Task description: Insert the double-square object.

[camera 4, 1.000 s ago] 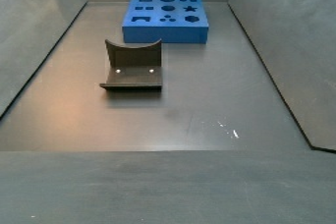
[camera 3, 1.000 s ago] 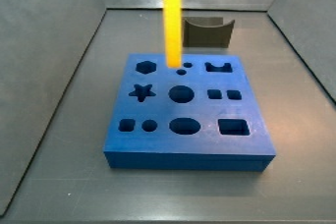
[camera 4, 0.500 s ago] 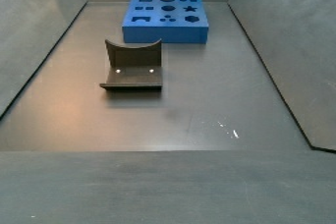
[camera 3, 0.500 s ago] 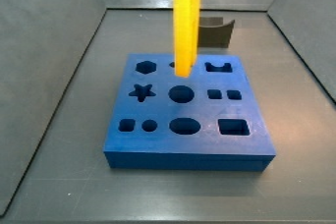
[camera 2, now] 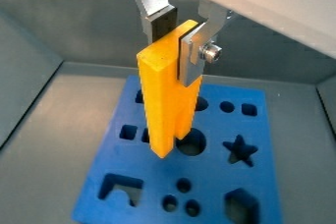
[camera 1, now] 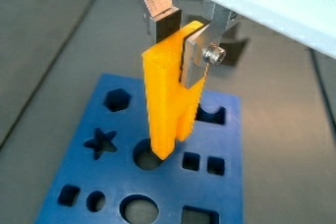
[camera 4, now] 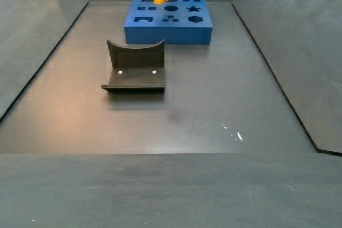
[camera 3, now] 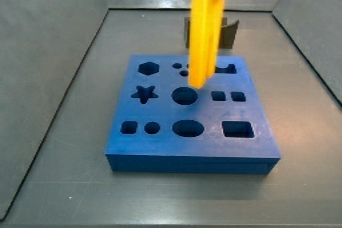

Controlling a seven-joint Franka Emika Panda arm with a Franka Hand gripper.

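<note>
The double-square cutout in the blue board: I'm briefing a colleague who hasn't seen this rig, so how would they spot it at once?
Start from the blue board on the grey floor; the gripper holds the double-square object upright above it. The double-square cutout sits beside the large round hole in the middle row. It alone is two small separate squares.

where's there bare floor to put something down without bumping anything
The widest bare floor lies in front of the fixture. Narrower strips flank the blue board. It's crowded over the board, where the gripper holds the double-square object.
</note>
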